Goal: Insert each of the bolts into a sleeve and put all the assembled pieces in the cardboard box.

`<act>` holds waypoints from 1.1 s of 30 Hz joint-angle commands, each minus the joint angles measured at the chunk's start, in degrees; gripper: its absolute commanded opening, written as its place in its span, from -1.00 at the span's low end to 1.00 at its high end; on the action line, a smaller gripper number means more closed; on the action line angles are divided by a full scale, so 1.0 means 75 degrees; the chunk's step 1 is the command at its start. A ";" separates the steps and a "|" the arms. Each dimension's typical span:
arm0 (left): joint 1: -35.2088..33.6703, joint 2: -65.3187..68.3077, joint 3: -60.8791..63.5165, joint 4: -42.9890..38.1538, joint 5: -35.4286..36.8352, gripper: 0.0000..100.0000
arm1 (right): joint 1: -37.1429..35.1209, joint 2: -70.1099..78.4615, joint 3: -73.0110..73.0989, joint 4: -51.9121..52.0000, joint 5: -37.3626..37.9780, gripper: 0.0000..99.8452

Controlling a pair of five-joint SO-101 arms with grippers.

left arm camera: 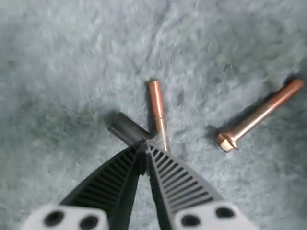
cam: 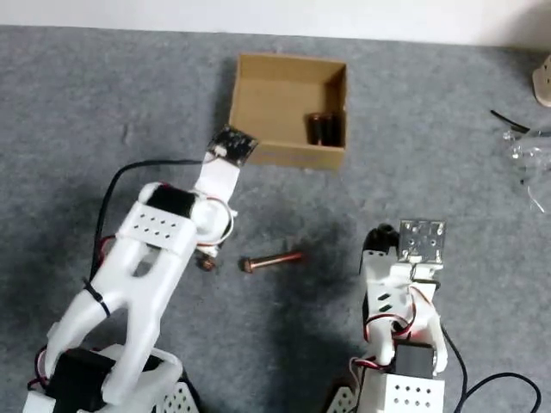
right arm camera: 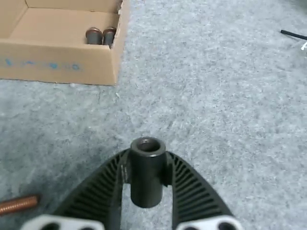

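Note:
The cardboard box [cam: 258,90] stands at the back centre with two assembled pieces [cam: 325,129] in its right corner, also visible in the right wrist view [right arm camera: 100,36]. My right gripper [right arm camera: 146,160] is shut on a dark sleeve [right arm camera: 146,172], held upright with its bore facing up, right of centre above the carpet [cam: 381,241]. A loose copper bolt [cam: 271,260] lies mid-carpet. My left gripper [left arm camera: 146,143] is shut, tips low over the carpet. Beside its tips lie a second bolt [left arm camera: 157,110] and a dark sleeve [left arm camera: 127,128]. That bolt's near end is hidden under one finger.
Grey carpet covers the table. Clear plastic pieces and a black cable [cam: 523,142] lie at the right edge, with a pale object [cam: 542,82] behind them. Open carpet lies between the arms and the box.

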State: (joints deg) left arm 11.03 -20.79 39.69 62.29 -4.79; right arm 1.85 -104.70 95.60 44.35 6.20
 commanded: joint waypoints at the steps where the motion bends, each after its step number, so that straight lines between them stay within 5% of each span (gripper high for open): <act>1: -0.0158 0.0018 0.0088 -0.0246 0.0047 -0.83 | 0.0076 -0.0088 0.0252 -0.0322 -0.0070 -0.99; 33: 0.0029 0.2655 -0.0486 -0.0938 -0.0434 -0.82 | 0.0076 -0.0088 0.0264 -0.0322 -0.0070 -0.99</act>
State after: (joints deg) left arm 10.42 -0.66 38.29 55.25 -8.04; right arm 1.85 -104.70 95.60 44.35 6.20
